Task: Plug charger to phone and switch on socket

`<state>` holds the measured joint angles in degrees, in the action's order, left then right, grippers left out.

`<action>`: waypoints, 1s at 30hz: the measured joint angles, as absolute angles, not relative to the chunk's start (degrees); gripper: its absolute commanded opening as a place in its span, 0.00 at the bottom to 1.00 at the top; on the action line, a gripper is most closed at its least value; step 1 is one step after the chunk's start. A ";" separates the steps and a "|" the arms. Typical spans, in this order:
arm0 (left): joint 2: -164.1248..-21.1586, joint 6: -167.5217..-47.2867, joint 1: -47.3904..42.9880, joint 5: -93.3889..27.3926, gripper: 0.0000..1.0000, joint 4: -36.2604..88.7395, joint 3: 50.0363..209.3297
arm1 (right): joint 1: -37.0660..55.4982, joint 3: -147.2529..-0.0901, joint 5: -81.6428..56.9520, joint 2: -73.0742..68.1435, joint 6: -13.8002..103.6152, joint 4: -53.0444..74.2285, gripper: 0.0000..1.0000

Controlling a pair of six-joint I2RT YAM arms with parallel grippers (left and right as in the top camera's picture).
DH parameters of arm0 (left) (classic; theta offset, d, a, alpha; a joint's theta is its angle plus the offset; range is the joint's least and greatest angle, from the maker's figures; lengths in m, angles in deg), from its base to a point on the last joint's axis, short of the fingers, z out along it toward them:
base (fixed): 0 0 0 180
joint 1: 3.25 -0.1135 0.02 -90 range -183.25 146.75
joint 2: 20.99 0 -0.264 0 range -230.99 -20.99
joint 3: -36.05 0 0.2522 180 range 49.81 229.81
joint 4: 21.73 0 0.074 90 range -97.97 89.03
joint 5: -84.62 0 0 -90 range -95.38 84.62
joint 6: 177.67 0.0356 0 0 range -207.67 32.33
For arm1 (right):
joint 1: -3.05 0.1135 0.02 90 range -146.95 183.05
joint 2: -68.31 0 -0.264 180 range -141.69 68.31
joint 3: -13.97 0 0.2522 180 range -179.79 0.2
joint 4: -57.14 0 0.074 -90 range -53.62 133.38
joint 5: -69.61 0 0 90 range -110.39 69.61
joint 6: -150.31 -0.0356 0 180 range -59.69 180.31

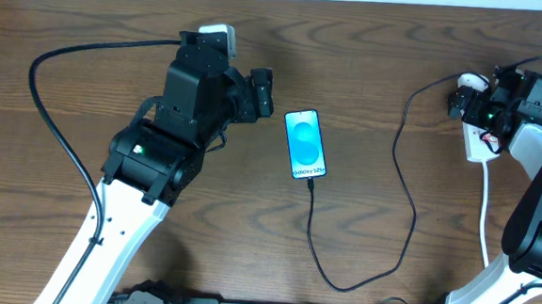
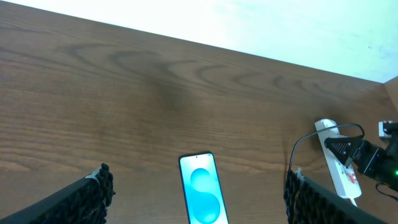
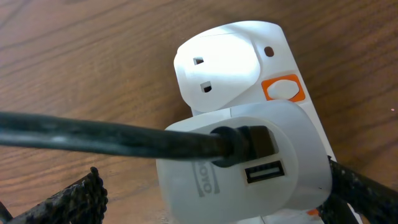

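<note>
The phone (image 1: 305, 143), with its blue screen up, lies mid-table and also shows in the left wrist view (image 2: 202, 194). The thin black charger cable (image 1: 409, 203) runs from the phone's near end in a loop to a white adapter (image 3: 242, 168) plugged into the white socket strip (image 1: 480, 143). The strip's orange-red switch (image 3: 283, 89) sits beside an empty outlet. My left gripper (image 1: 261, 93) is open and empty, left of the phone's far end. My right gripper (image 1: 463, 98) is open, with its fingers on either side of the adapter (image 3: 217, 199).
The strip's white cord (image 1: 486, 217) runs toward the table's front at the right. A thick black robot cable (image 1: 47, 110) arcs at the left. The table's far edge shows in the left wrist view (image 2: 261, 56).
</note>
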<state>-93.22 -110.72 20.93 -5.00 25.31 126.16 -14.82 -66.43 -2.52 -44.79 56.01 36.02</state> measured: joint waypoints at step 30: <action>-93.24 -110.72 20.93 -5.00 0.89 25.29 126.16 | -17.46 -79.71 3.23 -48.90 56.34 19.04 0.99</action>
